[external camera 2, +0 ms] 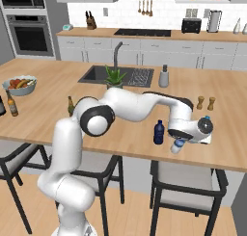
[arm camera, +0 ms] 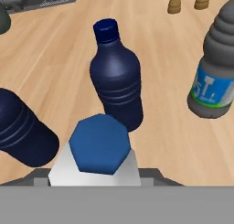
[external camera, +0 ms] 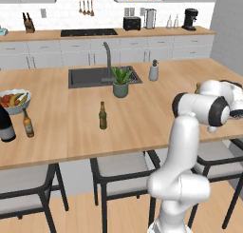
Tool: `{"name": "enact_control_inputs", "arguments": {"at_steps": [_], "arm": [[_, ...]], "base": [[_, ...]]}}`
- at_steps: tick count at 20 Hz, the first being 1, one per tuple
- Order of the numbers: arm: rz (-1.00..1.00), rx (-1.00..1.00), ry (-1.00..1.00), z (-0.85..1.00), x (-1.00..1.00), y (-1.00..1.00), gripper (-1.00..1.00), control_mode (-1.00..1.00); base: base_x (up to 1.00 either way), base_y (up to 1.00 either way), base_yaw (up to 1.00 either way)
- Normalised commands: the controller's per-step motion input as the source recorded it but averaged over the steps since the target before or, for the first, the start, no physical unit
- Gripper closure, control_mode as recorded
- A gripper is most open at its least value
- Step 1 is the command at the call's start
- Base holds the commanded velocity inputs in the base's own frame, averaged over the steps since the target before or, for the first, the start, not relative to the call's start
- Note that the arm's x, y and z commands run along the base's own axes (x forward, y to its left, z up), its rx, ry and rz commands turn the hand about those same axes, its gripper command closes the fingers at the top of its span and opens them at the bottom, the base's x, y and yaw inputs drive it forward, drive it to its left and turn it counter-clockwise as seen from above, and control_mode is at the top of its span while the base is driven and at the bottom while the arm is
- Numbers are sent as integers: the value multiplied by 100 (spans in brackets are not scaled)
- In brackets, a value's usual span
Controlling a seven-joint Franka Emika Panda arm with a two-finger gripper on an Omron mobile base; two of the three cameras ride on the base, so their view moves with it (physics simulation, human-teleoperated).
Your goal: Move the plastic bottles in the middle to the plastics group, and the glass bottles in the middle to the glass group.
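Observation:
My gripper (external camera 2: pixel 184 139) reaches over the counter's front right part, and a pale plastic bottle with a blue cap (arm camera: pixel 100 145) (external camera 2: pixel 177 146) sits tilted at its tip. The jaws look shut on it, though the bottle hides the fingertips in the hand view. Just beyond stands a dark blue plastic bottle (arm camera: pixel 115 83) (external camera 2: pixel 158 132), with a second dark blue one (arm camera: pixel 22 132) to its left. A dark grey bottle with a blue label band (arm camera: pixel 214 79) stands to the right. The slim green glass bottle (external camera: pixel 102 115) stands alone mid-counter. The wine bottle (external camera: pixel 5 125) and the amber bottle (external camera: pixel 28 123) stand far left.
Two wooden shakers (external camera 2: pixel 205 103) stand behind the plastic bottles. A potted plant (external camera: pixel 120 82), a sink (external camera: pixel 90 77) and a grey dispenser (external camera: pixel 153 71) lie further back, and a fruit bowl (external camera: pixel 14 100) at the left. Stools (external camera: pixel 121 168) line the counter's front edge.

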Motion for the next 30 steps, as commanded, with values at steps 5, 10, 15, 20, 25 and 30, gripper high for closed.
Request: {"name": "enact_control_inputs", "arguments": {"at_steps": [5, 10, 15, 20, 25, 30], "arm": [[0, -2, 0, -23, 0, 38, 100, -100], [0, -10, 0, -27, 2, 47, 100, -100], [0, -12, 0, -27, 1, 25, 100, -100], [0, -4, 0, -29, 0, 0, 100, -100], [0, -1, 0, -30, 0, 0, 100, -100], [0, 0, 0, -31, -3, 8, 100, -100]], "base": [[0, 0, 0], [0, 0, 0], [0, 0, 0], [0, 0, 0], [0, 0, 0], [0, 0, 0]]}}
